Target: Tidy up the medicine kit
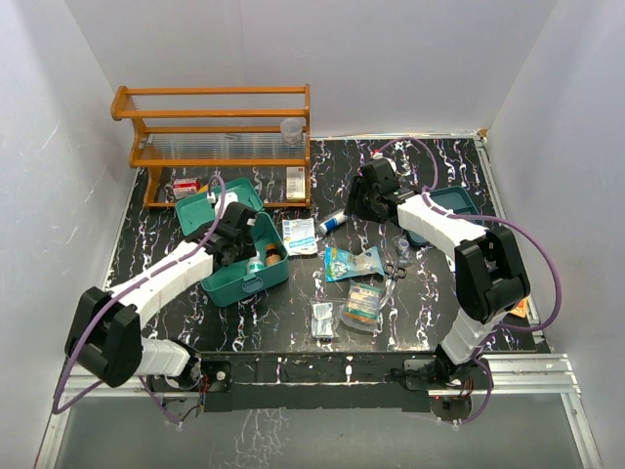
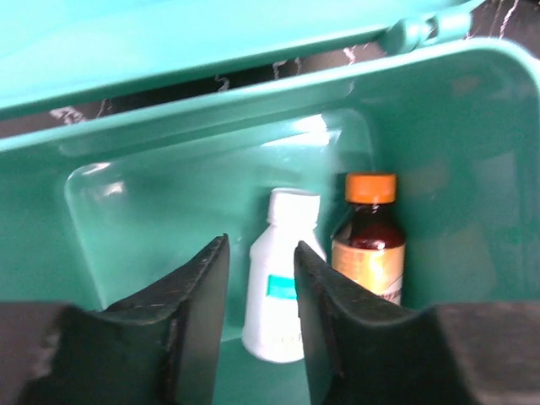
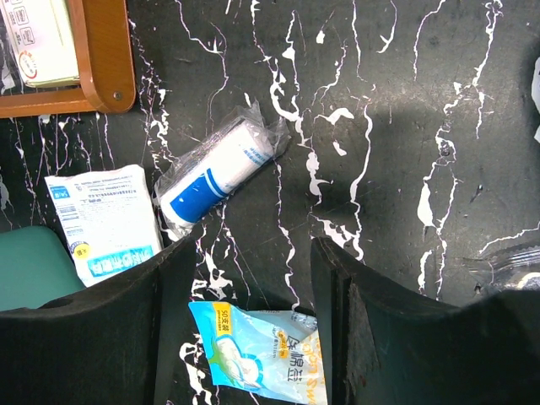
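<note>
The left hand (image 2: 261, 253) is mostly closed, empty, inside the box (image 2: 169, 202). The right hand (image 3: 253, 249), spread, should pinch the roll (image 3: 221, 169) across its middle.

Medicine kit (image 1: 234, 289): teal-green plastic box, rounded corners, lying flat on the tabletop right under the left pincer (image 2: 260, 246), whose tips point down into the base. Lid (image 1: 192, 215) is swung fully open and lies back on its hinge on the far side of the pincer, inside facing up. Front latch (image 1: 252, 284) sits on the near wall, on the side of the pincer toward the arm bases. The inside is smooth and glossy. Two bottles lie in the right end, just past the pincer tips: a white bottle (image 2: 283, 287) and, touching it, an amber bottle (image 2: 369, 253) with an orange cap. The rest of the floor is bare.
</note>
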`<control>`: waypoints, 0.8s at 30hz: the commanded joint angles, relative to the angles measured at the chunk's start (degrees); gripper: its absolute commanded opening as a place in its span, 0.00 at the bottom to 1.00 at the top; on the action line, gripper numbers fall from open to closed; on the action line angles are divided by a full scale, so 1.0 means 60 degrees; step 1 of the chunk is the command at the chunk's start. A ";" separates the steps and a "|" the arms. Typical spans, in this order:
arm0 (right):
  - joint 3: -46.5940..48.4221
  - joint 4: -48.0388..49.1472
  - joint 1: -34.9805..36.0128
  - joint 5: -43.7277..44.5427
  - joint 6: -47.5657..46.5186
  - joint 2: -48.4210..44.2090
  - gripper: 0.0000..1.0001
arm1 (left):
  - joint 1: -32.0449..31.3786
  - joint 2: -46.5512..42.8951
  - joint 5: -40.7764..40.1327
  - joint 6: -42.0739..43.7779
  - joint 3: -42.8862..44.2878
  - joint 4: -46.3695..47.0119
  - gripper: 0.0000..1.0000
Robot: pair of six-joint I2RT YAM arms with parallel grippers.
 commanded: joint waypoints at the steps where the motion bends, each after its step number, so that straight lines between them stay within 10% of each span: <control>1: 0.0044 0.0289 0.0012 -0.0056 0.0058 -0.0207 0.54 | 0.0098 -0.0811 -0.0178 -0.0189 -0.0154 -0.1535 0.30; 13: 0.0015 0.0336 0.0003 0.0024 0.0053 -0.0307 0.54 | 0.0101 0.0172 0.1174 0.0773 -0.1132 -0.0331 0.19; 24: 0.0415 0.0248 0.0046 -0.0146 -0.0313 -0.0193 0.55 | 0.0109 0.0789 0.2211 0.1561 -0.0910 0.1363 0.41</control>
